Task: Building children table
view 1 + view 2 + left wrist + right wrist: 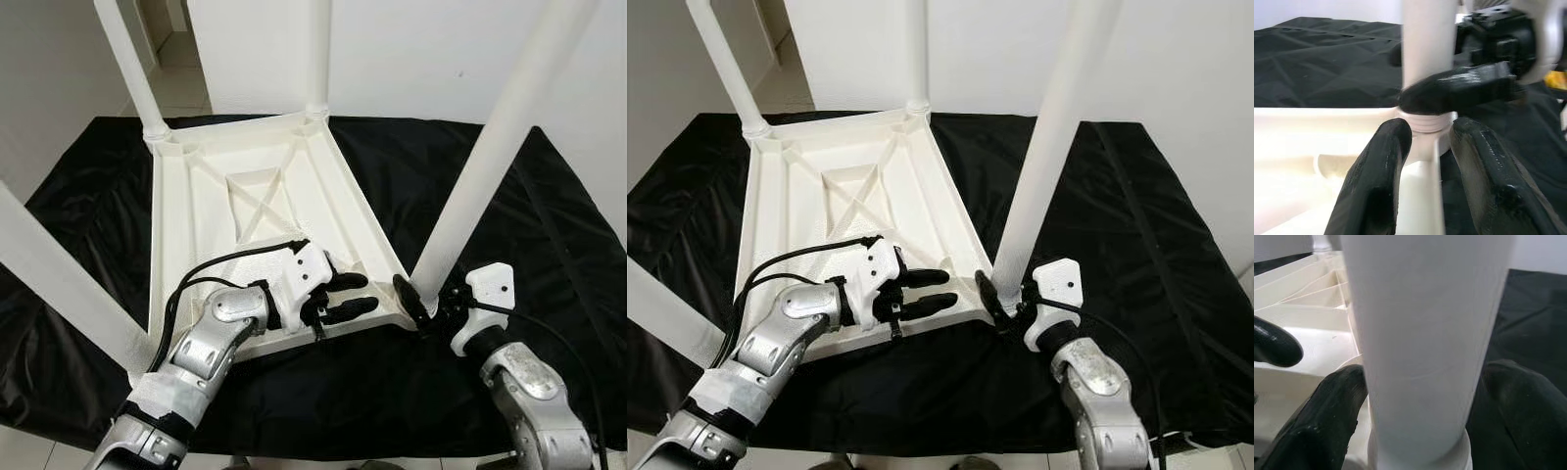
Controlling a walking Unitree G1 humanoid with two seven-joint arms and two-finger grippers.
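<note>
A white children's table [245, 196] lies upside down on a black cloth, its legs pointing up. My right gripper [423, 300] is shut on the base of the near right leg [490, 157], where it meets the corner socket. In the right wrist view, a black finger [1327, 426] presses each side of that leg [1425, 333]. My left gripper [345, 297] is open at the table's near edge, pointing at the same corner. In the left wrist view its fingers [1376, 181] stand apart over the white rim.
The other legs stand at the far left [132, 69], far right [318, 59] and near left [59, 284]. The black cloth [392, 166] spreads wide on both sides. A white wall [441, 49] rises behind, and pale floor [39, 450] shows at the near edge.
</note>
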